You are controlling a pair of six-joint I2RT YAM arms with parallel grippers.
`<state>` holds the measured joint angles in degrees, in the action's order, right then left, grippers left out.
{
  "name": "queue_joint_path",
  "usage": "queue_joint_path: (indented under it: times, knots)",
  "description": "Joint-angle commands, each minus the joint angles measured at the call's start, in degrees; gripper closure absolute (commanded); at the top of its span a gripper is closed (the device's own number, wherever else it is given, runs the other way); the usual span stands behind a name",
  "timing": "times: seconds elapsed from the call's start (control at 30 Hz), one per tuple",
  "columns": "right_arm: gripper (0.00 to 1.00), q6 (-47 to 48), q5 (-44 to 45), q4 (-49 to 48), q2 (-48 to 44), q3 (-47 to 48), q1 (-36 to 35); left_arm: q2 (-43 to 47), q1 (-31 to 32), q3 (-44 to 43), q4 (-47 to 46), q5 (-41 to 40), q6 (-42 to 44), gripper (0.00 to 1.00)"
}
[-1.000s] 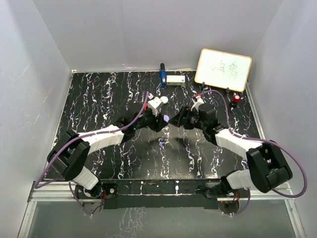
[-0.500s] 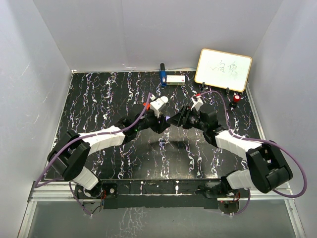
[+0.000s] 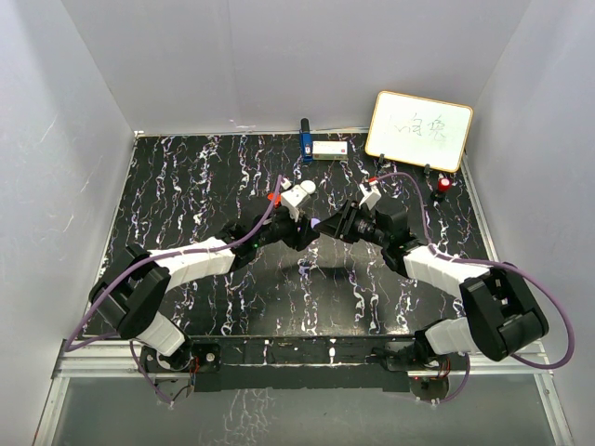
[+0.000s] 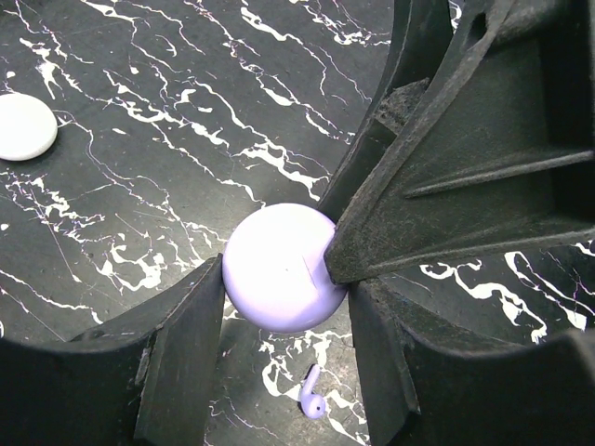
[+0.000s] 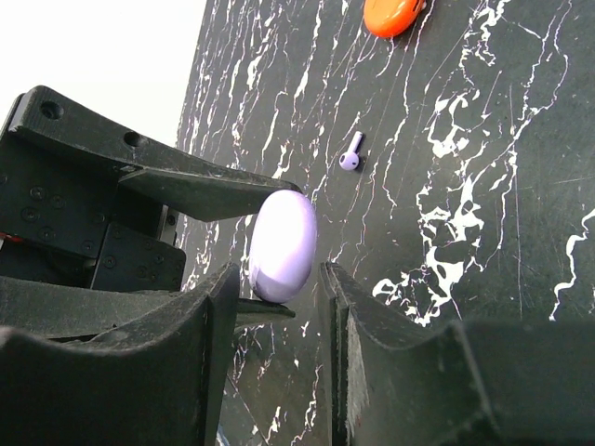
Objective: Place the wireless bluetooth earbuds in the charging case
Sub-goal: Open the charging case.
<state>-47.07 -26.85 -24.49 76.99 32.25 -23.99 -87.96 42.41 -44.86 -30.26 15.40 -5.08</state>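
Black marbled tabletop (image 3: 186, 186), two pincers meeting over it on one lilac charging case (image 4: 279, 265).
Left pincer (image 4: 279, 288) clamps the case; right pincer (image 5: 279, 279) brackets it, one finger touching, grip unclear. One lilac earbud (image 4: 311, 401) lies loose on the tabletop below; farther off, one white pod (image 4: 23, 125) and one orange pod (image 5: 395, 14).

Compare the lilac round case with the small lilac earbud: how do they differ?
The case is far larger than the earbud. The case is a smooth round pod; the earbud has a bulb and stem. The case is gripped above the table; the earbud lies on it. Both are lilac.
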Motion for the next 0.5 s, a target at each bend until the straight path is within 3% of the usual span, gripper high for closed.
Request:
queue_joint_path:
  times: [0.0,0.47]
  knots:
    - [0.64,-0.8,-0.7,-4.6,0.7,-0.3,-0.1,3.1,0.4,0.5,-2.7,-0.2,-0.2,1.0]
    - [0.79,-1.4,-1.4,-6.0,1.6,-0.8,-0.2,3.6,0.6,0.9,-3.6,0.1,-0.5,1.0]
